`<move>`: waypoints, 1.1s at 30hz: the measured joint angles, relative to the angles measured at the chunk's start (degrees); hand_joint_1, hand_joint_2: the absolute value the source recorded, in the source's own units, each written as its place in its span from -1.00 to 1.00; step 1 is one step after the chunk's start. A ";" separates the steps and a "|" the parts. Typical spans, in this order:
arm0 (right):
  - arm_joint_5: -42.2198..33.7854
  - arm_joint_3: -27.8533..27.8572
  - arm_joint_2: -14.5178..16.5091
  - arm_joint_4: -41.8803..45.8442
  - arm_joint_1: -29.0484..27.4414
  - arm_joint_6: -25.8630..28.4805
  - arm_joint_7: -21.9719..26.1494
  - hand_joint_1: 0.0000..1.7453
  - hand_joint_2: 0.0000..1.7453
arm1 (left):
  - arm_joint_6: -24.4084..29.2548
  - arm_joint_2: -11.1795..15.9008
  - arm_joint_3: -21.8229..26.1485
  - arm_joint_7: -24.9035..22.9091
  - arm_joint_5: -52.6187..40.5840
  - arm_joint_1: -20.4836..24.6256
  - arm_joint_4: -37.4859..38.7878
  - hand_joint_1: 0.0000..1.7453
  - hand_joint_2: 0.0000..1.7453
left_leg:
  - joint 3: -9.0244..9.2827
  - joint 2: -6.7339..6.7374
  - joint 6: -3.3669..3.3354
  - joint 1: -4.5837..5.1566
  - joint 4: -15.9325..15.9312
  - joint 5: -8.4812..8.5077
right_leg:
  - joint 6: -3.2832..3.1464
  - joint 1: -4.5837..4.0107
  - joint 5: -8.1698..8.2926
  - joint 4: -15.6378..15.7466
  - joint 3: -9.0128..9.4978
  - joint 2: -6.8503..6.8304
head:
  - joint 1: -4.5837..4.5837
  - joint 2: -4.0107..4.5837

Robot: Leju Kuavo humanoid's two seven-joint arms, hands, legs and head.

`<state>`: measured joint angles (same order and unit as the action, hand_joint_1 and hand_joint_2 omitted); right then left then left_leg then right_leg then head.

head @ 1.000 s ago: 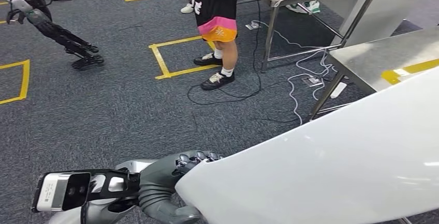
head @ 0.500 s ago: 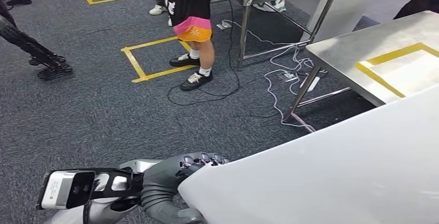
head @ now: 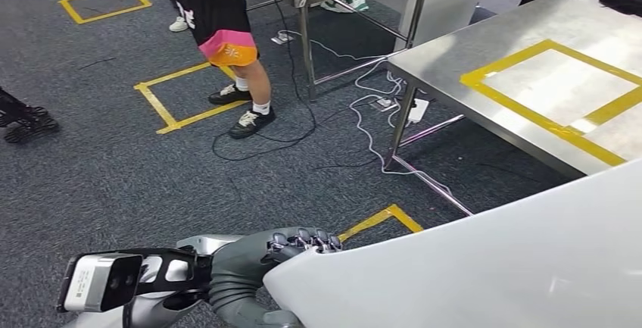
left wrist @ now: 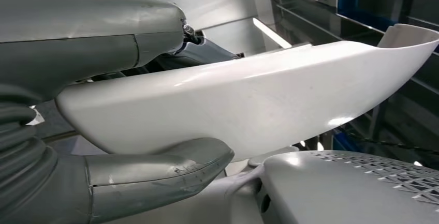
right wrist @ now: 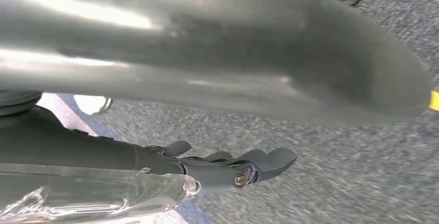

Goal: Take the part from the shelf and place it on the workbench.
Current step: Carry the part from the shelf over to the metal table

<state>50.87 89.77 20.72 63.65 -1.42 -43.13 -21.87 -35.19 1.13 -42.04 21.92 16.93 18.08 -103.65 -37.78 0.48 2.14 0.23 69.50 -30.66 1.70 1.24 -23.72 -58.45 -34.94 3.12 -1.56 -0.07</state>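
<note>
Grey carpet [head: 113,169] with yellow tape squares lies beside a steel table [head: 454,55]. The left hand [head: 299,243] clasps the white part [head: 484,267]; the right hand [right wrist: 228,164] holds nothing, I think, though I cannot tell for sure.

White part [left wrist: 248,105] in left hand [left wrist: 103,131]

view has swung right; the workbench [head: 484,63] now sits closer and fuller.

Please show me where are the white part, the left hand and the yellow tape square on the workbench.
white part [head: 484,267]: head view, on its broad upper face.
left hand [head: 291,243]: head view, on the fingers over the part's edge.
yellow tape square [head: 530,116]: head view, on its near strip.
</note>
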 joint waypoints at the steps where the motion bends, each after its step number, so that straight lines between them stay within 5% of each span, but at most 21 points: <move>1: 0.14 0.00 0.00 0.01 -0.02 -0.13 0.09 -1.00 -1.00 | 0.07 0.01 0.00 0.14 -0.12 0.01 0.00 1.00 1.00 | 1.97 -0.89 -0.04 -0.17 -3.87 2.06 | 0.19 0.07 0.10 -0.01 -0.03 0.65 | 0.01 0.00; 4: 0.37 0.01 -0.02 0.08 -0.05 -0.27 0.33 -1.00 -1.00 | 0.23 0.01 0.01 0.34 -0.33 0.03 0.01 1.00 1.00 | 5.75 -3.60 -0.43 -0.52 -11.90 4.36 | 1.14 0.05 0.40 -0.19 -0.65 2.24 | -0.01 0.00; 6: 0.42 0.03 -0.02 0.10 -0.44 -0.29 0.38 -1.00 -1.00 | 0.27 0.00 -0.01 0.39 -0.36 0.04 0.02 1.00 1.00 | 5.73 -3.14 -1.14 -0.39 -12.35 4.48 | 1.91 0.24 0.78 0.16 -1.03 2.97 | 0.03 0.00; 8: 0.48 0.07 0.00 0.09 -0.72 -0.32 0.38 -1.00 -1.00 | 0.29 -0.08 -0.03 0.40 -0.37 0.10 0.02 1.00 1.00 | 5.74 -2.12 -1.98 -0.42 -12.60 4.82 | 2.37 0.23 -0.08 -1.03 -1.84 1.78 | -0.13 0.00; 11: 0.55 0.06 -0.03 0.08 -0.50 -0.35 0.45 -1.00 -1.00 | 0.29 -0.13 -0.08 0.40 -0.38 0.11 0.04 1.00 1.00 | 5.75 -0.41 -2.63 -0.27 -12.71 4.88 | 2.58 -0.13 -5.45 -10.88 -6.23 -1.68 | -0.47 0.00; 13: 0.84 0.04 -0.04 0.08 -0.50 -0.61 0.59 -1.00 -1.00 | 0.28 -0.09 -0.13 0.39 -0.37 0.09 0.10 1.00 1.00 | 5.76 0.74 -2.72 -0.14 -12.69 4.80 | 2.63 -0.16 -7.33 -16.24 -8.40 -2.36 | -0.48 0.00; 14: 1.16 0.05 -0.05 0.08 -0.57 -0.91 0.68 -1.00 -1.00 | 0.27 -0.09 -0.15 0.33 -0.28 0.09 0.14 1.00 1.00 | 5.80 1.24 -2.71 -0.12 -12.67 4.76 | 2.62 -0.16 -6.70 -15.77 -7.92 -2.54 | -0.48 0.00; 17: 2.12 0.06 -0.07 0.19 -0.58 -2.13 1.00 -1.00 -1.00 | 0.20 -0.12 -0.20 -0.08 0.21 0.15 0.21 1.00 1.00 | 6.06 2.52 -2.24 0.12 -12.52 4.43 | 2.45 -0.26 -2.13 -5.23 -1.78 -4.89 | -0.55 0.00; 19: 2.36 0.03 -0.07 0.34 -0.46 -2.84 1.24 -1.00 -1.00 | 0.26 -0.13 -0.25 -0.50 0.35 0.23 0.30 1.00 1.00 | 6.21 3.19 -1.74 0.52 -12.41 4.23 | 1.89 -0.41 -0.95 -0.86 0.53 -6.21 | -0.46 0.00; 21: 2.42 0.02 -0.07 0.60 -0.54 -3.31 1.38 -1.00 -1.00 | 0.34 -0.16 -0.30 -0.73 0.39 0.30 0.41 1.00 1.00 | 6.28 3.95 -1.23 0.58 -12.51 4.20 | 1.07 -0.53 -0.91 -0.61 0.26 -5.34 | -0.34 0.00; 23: 2.40 0.03 -0.07 0.95 -0.69 -3.58 1.40 -1.00 -1.00 | 0.35 -0.20 -0.33 -0.74 0.40 0.36 0.48 1.00 1.00 | 6.03 3.29 -0.52 0.37 -11.76 3.37 | 0.36 -0.41 -0.69 -0.48 0.13 -4.34 | -0.28 0.00; 26: 2.20 0.01 -0.08 1.51 -0.61 -3.76 1.19 -1.00 -1.00 | 0.37 -0.06 -0.33 -0.73 0.37 0.42 0.61 1.00 1.00 | 1.94 0.71 0.16 0.16 -3.11 -1.45 | -0.29 -0.13 -0.46 -0.35 0.04 -2.76 | -0.04 0.00; 28: 2.03 0.01 -0.09 1.66 -0.64 -3.78 1.02 -1.00 -1.00 | 0.43 0.08 -0.34 -0.72 0.28 0.41 0.77 1.00 1.00 | -1.33 0.34 0.26 0.11 3.03 -3.40 | -0.40 -0.12 -0.42 -0.36 -0.04 -1.59 | 0.01 0.00; 30: 1.89 0.02 -0.09 1.66 -0.72 -3.69 0.94 -1.00 -1.00 | 0.53 0.15 -0.34 -0.71 0.16 0.42 0.85 1.00 1.00 | -1.05 0.16 0.12 0.03 1.79 -1.15 | -0.29 -0.07 -0.33 -0.36 -0.04 -0.31 | 0.03 0.00; 33: 1.77 0.02 -0.09 1.67 -0.67 -3.57 0.96 -1.00 -1.00 | 0.63 0.14 -0.33 -0.67 -0.03 0.55 0.86 1.00 1.00 | 4.04 -2.69 -0.19 -0.42 -8.76 3.98 | 0.33 -0.07 -0.14 -0.51 -0.23 1.57 | 0.13 0.00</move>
<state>52.64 89.79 20.63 65.31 -2.09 -46.70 -20.92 -34.57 1.26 -42.38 21.25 16.91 18.63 -102.79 -33.74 -2.21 1.94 -0.18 60.74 -26.67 2.04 1.16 -23.86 -58.96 -35.17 4.69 -1.43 -0.07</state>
